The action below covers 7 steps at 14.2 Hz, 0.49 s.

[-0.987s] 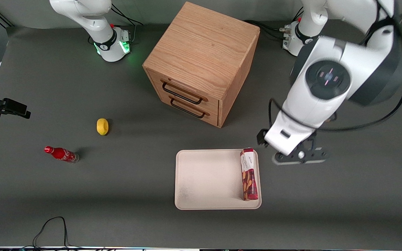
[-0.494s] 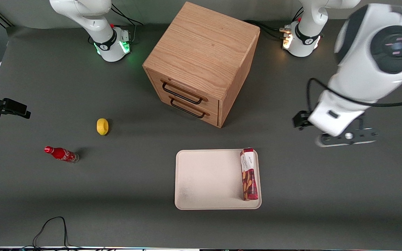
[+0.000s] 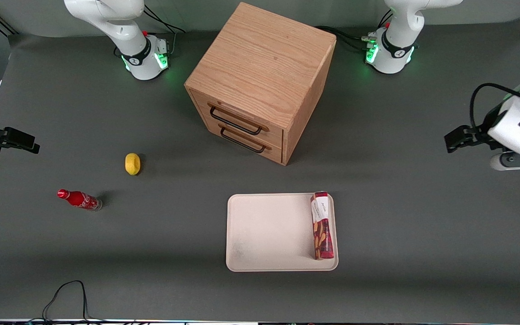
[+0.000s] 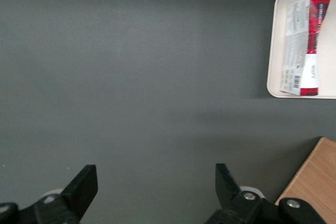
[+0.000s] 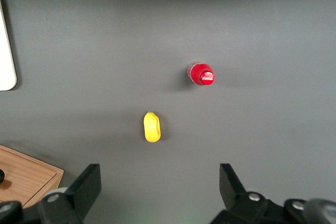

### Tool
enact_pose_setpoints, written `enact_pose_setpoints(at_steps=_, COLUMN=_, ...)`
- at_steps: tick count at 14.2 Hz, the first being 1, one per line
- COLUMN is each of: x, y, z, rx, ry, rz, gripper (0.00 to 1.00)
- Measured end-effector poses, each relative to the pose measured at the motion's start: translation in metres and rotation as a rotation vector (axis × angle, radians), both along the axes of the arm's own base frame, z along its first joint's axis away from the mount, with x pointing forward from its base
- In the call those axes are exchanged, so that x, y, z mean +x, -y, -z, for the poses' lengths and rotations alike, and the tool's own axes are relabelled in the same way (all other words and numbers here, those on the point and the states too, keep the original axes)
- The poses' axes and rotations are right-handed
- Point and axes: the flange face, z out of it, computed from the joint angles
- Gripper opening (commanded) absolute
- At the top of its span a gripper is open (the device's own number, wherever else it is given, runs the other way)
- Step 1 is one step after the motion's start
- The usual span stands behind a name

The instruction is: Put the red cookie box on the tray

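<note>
The red cookie box [image 3: 322,225] lies flat in the tray [image 3: 269,232], along the rim toward the working arm's end, its long axis running toward the front camera. The gripper [image 4: 156,192] hangs over bare worktop [image 3: 400,216] well apart from it, fingers [image 4: 84,184] spread and empty. The placing looks done, though whether the box touches the rim is unclear.

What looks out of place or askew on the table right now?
Nothing is spilled or damaged. The cookie box lies flat in the tray, tight along the rim toward the working arm's end rather than centred. The gripper is open over bare table, well clear. The bottle and lemon sit untouched.
</note>
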Motion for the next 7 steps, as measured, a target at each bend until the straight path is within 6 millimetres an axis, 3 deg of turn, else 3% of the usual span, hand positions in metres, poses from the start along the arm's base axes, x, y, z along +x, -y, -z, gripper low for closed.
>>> enact_pose_setpoints(at_steps=2, x=-0.002, y=-0.018, z=0.004, rx=-0.005, ry=0.006, rz=-0.005, gripper=1.0)
enact_pose_setpoints(at_steps=7, x=-0.01, y=-0.032, z=0.009, rx=-0.007, ry=0.026, rz=-0.023, gripper=1.0)
